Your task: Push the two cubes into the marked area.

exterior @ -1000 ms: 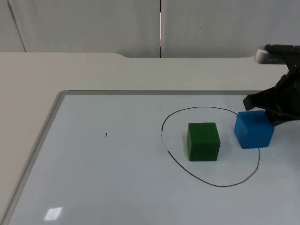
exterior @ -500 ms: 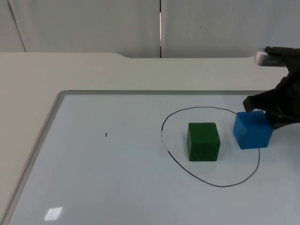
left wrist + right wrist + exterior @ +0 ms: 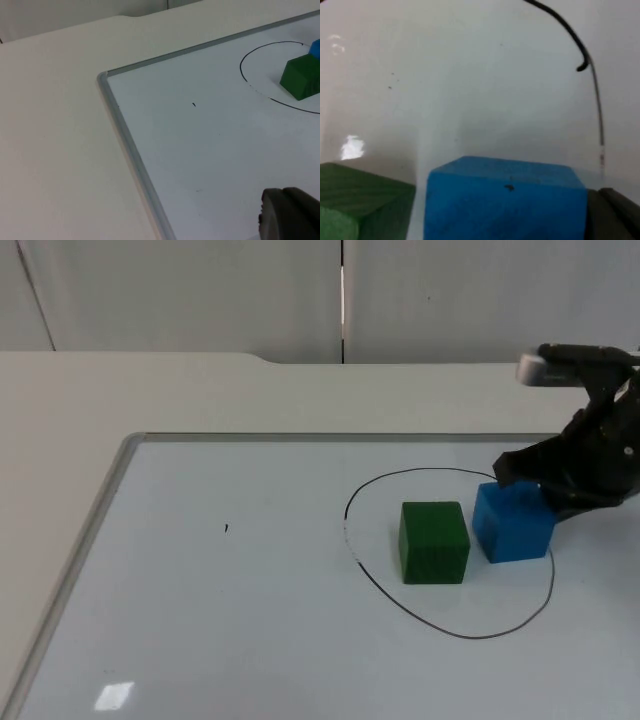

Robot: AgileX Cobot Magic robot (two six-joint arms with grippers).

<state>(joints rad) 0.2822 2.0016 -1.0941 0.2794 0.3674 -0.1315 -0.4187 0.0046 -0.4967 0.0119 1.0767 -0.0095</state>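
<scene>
You're looking at a matte black right claw (image 3: 520, 478), angular and blocky, with a pale grey rounded housing above it (the left claw's fingertip (image 3: 290, 215) is dark and rounded).

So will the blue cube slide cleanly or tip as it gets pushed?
The blue cube probably slides rather than tips: flat base, squat, on a smooth whiteboard. It looks rigid. The right hand pushes from its far-right side, so it may rotate towards the green cube.
</scene>
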